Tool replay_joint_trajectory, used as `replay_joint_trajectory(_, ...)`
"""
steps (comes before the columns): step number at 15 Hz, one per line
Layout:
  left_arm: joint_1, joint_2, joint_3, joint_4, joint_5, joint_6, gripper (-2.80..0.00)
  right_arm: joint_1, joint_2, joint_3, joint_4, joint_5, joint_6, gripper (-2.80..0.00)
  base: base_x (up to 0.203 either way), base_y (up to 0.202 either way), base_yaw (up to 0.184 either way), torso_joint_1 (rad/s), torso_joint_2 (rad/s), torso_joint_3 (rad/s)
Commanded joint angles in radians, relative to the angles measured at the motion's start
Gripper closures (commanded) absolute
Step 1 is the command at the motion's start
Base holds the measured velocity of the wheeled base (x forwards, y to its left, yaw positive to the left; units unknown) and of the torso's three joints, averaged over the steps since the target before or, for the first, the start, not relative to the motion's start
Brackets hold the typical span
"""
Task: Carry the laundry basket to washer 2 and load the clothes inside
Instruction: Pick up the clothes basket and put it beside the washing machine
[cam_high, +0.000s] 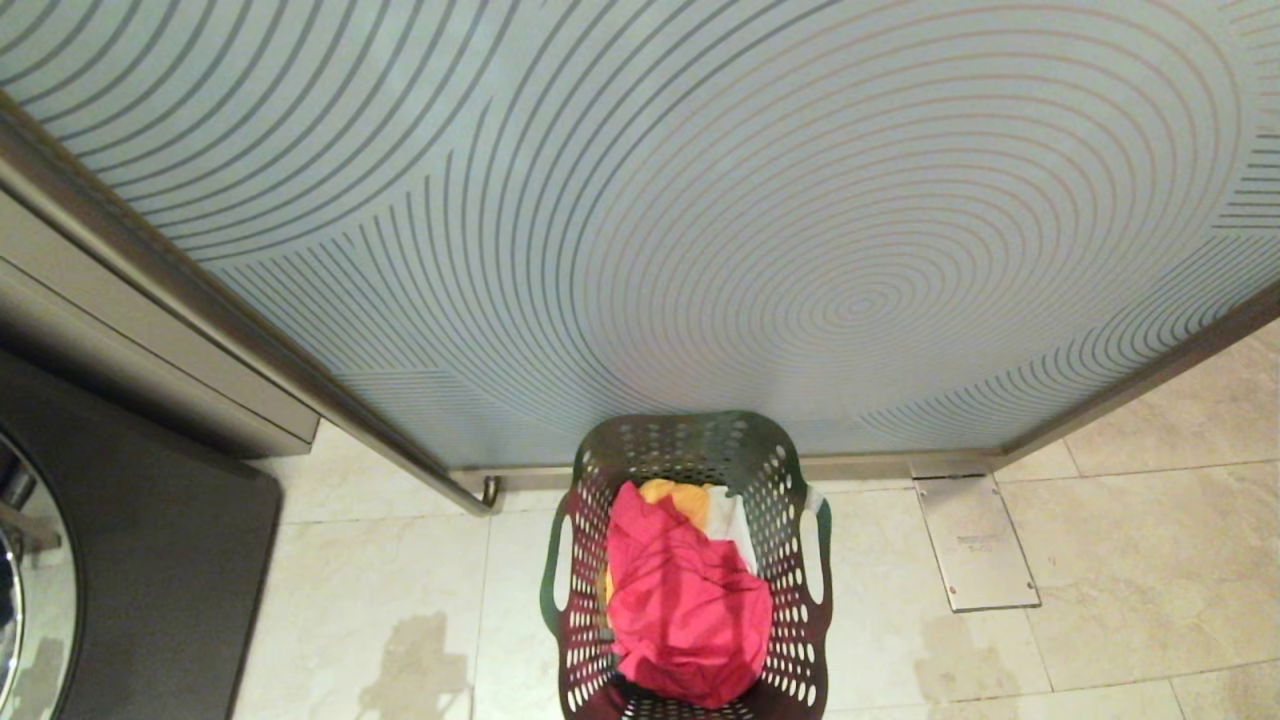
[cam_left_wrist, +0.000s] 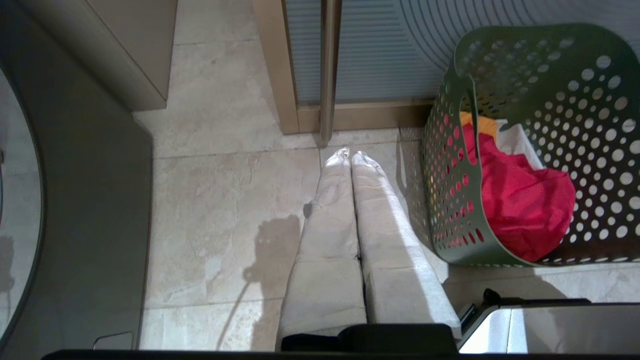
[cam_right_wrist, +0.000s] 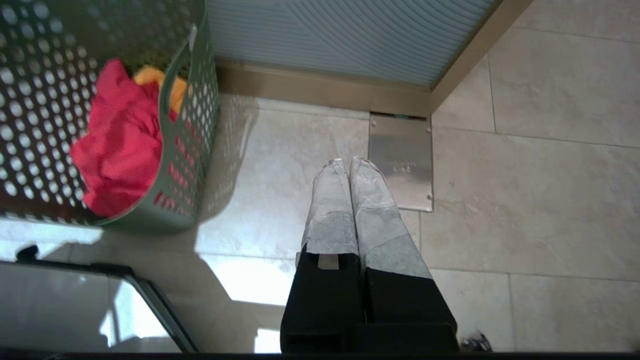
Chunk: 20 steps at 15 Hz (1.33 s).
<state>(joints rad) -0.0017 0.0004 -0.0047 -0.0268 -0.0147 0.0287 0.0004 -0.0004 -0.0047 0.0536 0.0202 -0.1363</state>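
The green laundry basket (cam_high: 690, 445) stands on the tiled floor right in front of me, against a frosted glass door. The clothes lie inside it: a pink-red garment (cam_high: 685, 600) on top, an orange-yellow one (cam_high: 680, 495) and a white one (cam_high: 738, 520) behind. My left gripper (cam_left_wrist: 350, 155) hangs shut and empty over the floor, with the basket (cam_left_wrist: 450, 200) beside it. My right gripper (cam_right_wrist: 348, 162) hangs shut and empty on the basket's (cam_right_wrist: 185, 165) other side. A dark grey washer (cam_high: 150, 560) with a chrome-ringed door shows at the left edge; no numeral is visible on it.
The glass door (cam_high: 700, 200) with ring pattern fills the space ahead, its metal handle bar (cam_left_wrist: 330, 70) reaching near the floor. A steel floor plate (cam_high: 975, 545) lies right of the basket. A beige cabinet (cam_high: 150, 330) stands behind the washer.
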Motion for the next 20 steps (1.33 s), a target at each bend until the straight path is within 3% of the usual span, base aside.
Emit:
replay_joint_trajectory(1, 0.0, 0.001, -0.05, 0.003, -0.002, 0.001, 0.0, 0.0, 0.007, -0.046, 0.015, -0.003, -0.022, 0.0, 0.0, 0.0, 0.0, 0.0, 0.0, 0.0)
replay_joint_trajectory(3, 0.0, 0.043, -0.237, 0.072, -0.032, -0.004, 0.0, 0.0, 0.057, -0.229, 0.133, -0.003, -0.045, 0.0, 0.0, 0.0, 0.0, 0.0, 0.0, 0.0)
replay_joint_trajectory(4, -0.001, 0.107, -0.366, 0.148, -0.058, -0.019, 0.0, 0.002, 0.119, -0.39, 0.239, 0.014, -0.046, 0.0, 0.0, 0.0, 0.0, 0.0, 0.0, 0.0)
replay_joint_trajectory(6, -0.003, 0.324, -0.528, 0.294, -0.092, -0.051, 0.0, 0.002, 0.33, -0.697, 0.444, 0.111, -0.008, 0.0, 0.0, 0.0, 0.0, 0.0, 0.0, 0.0)
replay_joint_trajectory(8, -0.011, 0.582, -0.61, 0.387, -0.124, -0.071, 0.0, -0.001, 0.615, -0.854, 0.541, 0.208, 0.056, 0.0, 0.0, 0.0, 0.0, 0.0, 0.0, 0.0)
replay_joint_trajectory(10, -0.031, 0.762, -0.603, 0.407, -0.171, -0.086, 0.0, -0.003, 0.855, -0.845, 0.516, 0.272, 0.153, 0.0, 0.0, 0.0, 0.0, 0.0, 0.0, 0.0)
replay_joint_trajectory(11, -0.039, 0.808, -0.544, 0.384, -0.186, -0.092, 0.0, -0.003, 0.954, -0.793, 0.461, 0.3, 0.204, 0.0, 0.0, 0.0, 0.0, 0.0, 0.0, 0.0)
replay_joint_trajectory(13, -0.045, 0.802, -0.446, 0.354, -0.187, -0.098, 0.0, 0.009, 1.082, -0.678, 0.358, 0.352, 0.289, 0.0, 0.0, 0.0, 0.0, 0.0, 0.0, 0.0)
replay_joint_trajectory(14, -0.053, 0.777, -0.403, 0.362, -0.188, -0.099, -2.8, 0.035, 1.123, -0.635, 0.331, 0.391, 0.324, -0.45, 0.0, 0.0, 0.0, 0.0, 0.0, 0.0)
replay_joint_trajectory(15, -0.078, 0.779, -0.395, 0.383, -0.196, -0.098, -2.8, 0.067, 1.147, -0.603, 0.311, 0.413, 0.343, -2.8, 0.0, 0.0, 0.0, 0.0, 0.0, 0.0)
replay_joint_trajectory(18, -0.151, 0.854, -0.381, 0.39, -0.216, -0.091, -2.8, 0.143, 1.201, -0.523, 0.238, 0.424, 0.385, -2.8, 0.0, 0.0, 0.0, 0.0, 0.0, 0.0)
replay_joint_trajectory(20, -0.171, 0.912, -0.381, 0.391, -0.212, -0.084, -2.8, 0.161, 1.263, -0.465, 0.118, 0.423, 0.378, -2.8, 0.0, 0.0, 0.0, 0.0, 0.0, 0.0)
